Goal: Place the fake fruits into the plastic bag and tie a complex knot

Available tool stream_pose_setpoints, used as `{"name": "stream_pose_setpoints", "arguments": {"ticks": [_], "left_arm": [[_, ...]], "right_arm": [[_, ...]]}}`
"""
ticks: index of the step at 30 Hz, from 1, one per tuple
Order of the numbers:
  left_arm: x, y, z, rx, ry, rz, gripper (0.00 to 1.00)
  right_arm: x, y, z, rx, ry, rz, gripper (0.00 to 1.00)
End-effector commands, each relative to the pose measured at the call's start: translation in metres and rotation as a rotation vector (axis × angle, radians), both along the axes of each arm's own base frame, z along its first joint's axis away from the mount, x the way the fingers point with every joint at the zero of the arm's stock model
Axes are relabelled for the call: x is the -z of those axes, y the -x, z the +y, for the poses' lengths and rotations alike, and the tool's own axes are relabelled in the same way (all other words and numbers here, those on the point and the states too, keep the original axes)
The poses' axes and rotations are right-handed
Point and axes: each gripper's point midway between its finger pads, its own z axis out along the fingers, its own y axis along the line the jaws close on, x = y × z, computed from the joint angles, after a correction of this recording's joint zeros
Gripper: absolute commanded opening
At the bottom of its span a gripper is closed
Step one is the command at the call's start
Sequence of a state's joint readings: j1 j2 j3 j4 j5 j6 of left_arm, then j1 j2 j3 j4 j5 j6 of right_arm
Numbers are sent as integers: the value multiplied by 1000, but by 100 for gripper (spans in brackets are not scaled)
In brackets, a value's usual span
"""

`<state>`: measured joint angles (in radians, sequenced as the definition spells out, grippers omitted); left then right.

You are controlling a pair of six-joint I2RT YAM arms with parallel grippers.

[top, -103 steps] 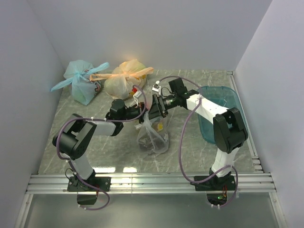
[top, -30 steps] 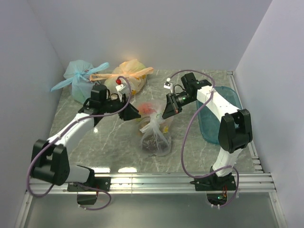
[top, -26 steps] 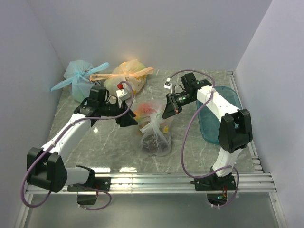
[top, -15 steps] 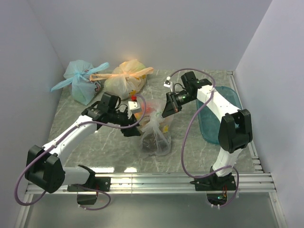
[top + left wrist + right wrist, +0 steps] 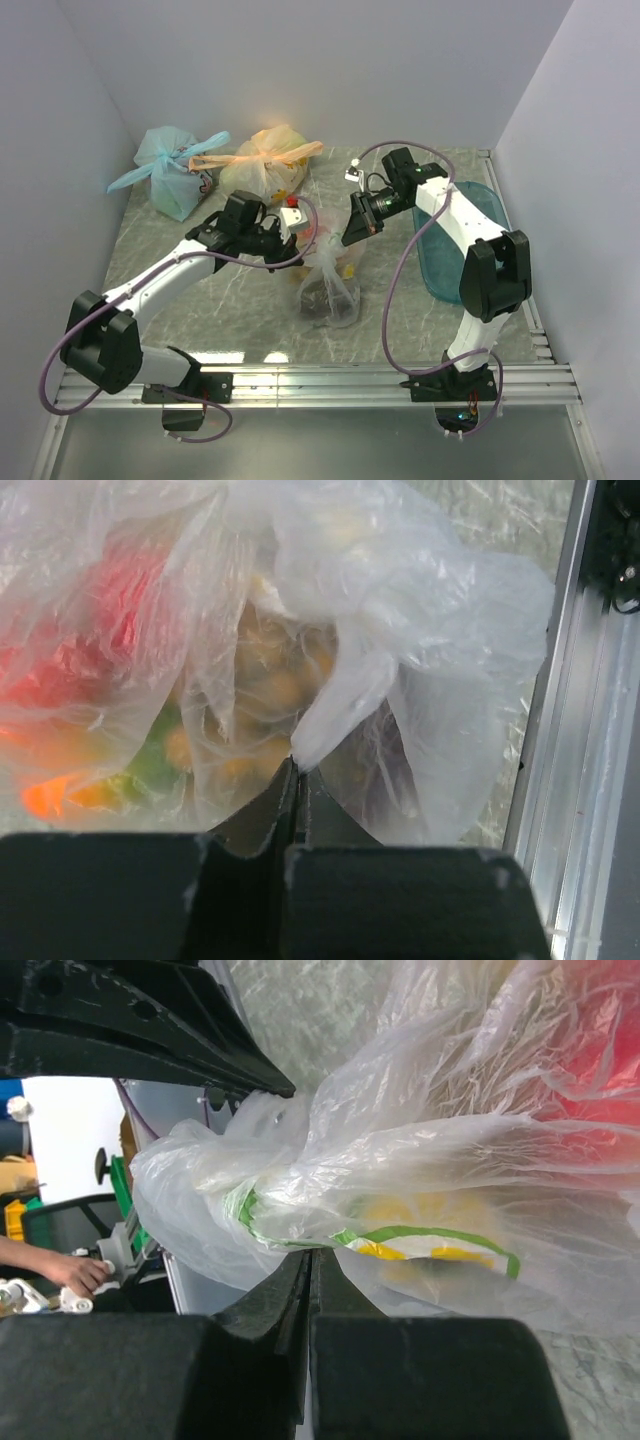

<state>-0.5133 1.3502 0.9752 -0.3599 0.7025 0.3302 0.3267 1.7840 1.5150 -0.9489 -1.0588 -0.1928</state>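
1 plastic bag [image 5: 326, 288] sits mid-counter [image 5: 240, 315], with fake fruits [image 5: 95, 630] weighing down its bottom. Just beyond, the left pincer [image 5: 297, 775] and right pincer [image 5: 310, 1258] are each clenched on its upper film. That film looks thin, limp and slippery, so the bunched handles likely give the surest hold. Crumpled folds hide whether any knot exists.

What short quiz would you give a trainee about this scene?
1. True or false: the clear bag holds fruit.
2. What does the left tool pinch? A the clear bag; B a loose banana; C nothing.
3. How many tied bags stand at the back left of the table?
Key: 1 true. 2 A. 3 two, the blue bag and the orange bag.
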Motion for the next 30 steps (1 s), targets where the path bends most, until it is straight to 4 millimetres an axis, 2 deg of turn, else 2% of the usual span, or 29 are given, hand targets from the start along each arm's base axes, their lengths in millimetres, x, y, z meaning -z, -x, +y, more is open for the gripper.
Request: {"name": "stream_pose_setpoints", "arguments": {"ticks": [1,4,5,6,10,13,15,20,22,25,26,27,29,30], "left_arm": [[-20,-4,11,-36,59,-34,0],[-3,4,38,-100,19,34,1],[3,2,50,-134,3,43,0],[13,8,60,-143,-26,71,0],[23,8,89,-231,-77,73,0],[31,8,104,-271,-111,95,0],[34,3,114,-301,-130,84,0],[42,4,129,-315,-173,95,0],[44,4,136,-322,-193,84,0],[48,2,154,-344,-227,80,0],[47,-1,165,-379,-230,84,0],[45,-2,172,-385,-240,83,0],[42,-5,191,-432,-237,88,0],[38,-5,197,-442,-245,83,0]], "right_arm": [[-30,-8,-8,-3,-36,-80,0],[-30,-14,-24,6,-20,-77,0],[-30,-15,-28,-3,-21,-92,0],[-32,-15,-35,6,-16,-77,0],[-26,-13,-44,-14,-8,-49,0],[-23,-6,-50,-40,-20,-20,0],[-28,-4,-55,-51,-40,-21,0],[-47,-16,-62,4,-125,-29,0],[-48,-16,-65,7,-116,-41,0],[-36,-19,-79,40,-48,-57,0],[-32,-23,-90,81,-21,-46,0],[-15,-30,-101,109,48,-72,0],[-10,-35,-118,165,116,-118,0],[1,-42,-138,212,177,-138,0]]}}
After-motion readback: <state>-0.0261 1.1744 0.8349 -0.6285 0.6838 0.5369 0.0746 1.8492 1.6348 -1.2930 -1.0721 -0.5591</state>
